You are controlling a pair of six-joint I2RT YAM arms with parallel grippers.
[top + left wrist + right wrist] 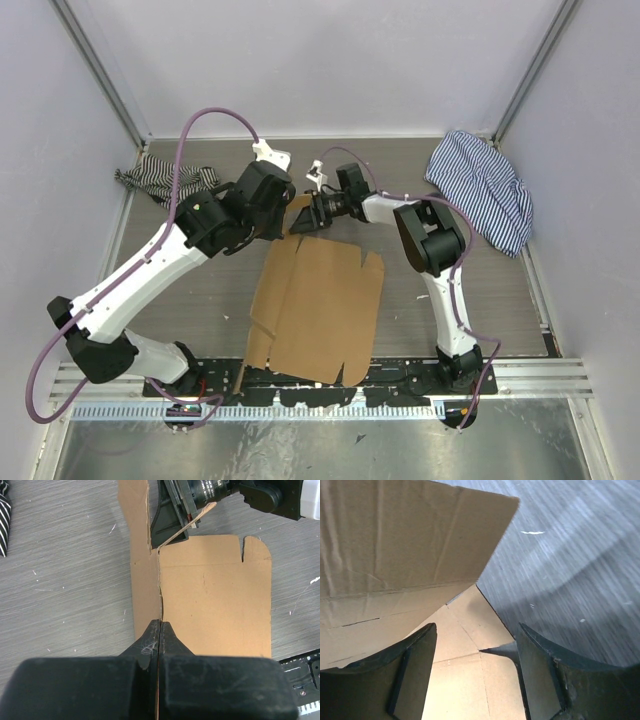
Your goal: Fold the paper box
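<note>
The paper box (320, 310) is a brown cardboard sheet lying mostly flat in the middle of the table, with a far-left flap (298, 213) lifted. My left gripper (283, 228) is above the sheet's far-left corner. In the left wrist view it (160, 626) is shut on nothing, high above the box (215, 595). My right gripper (306, 214) reaches in from the right, just beyond it. In the right wrist view it (477, 640) is open, with the box (465, 680) under the jaws and the raised flap (405, 535) at upper left.
A striped cloth (165, 180) lies at the far left and a larger one (485, 190) at the far right. Pale walls close in three sides. A metal rail (540, 375) runs along the near edge under the sheet's near end.
</note>
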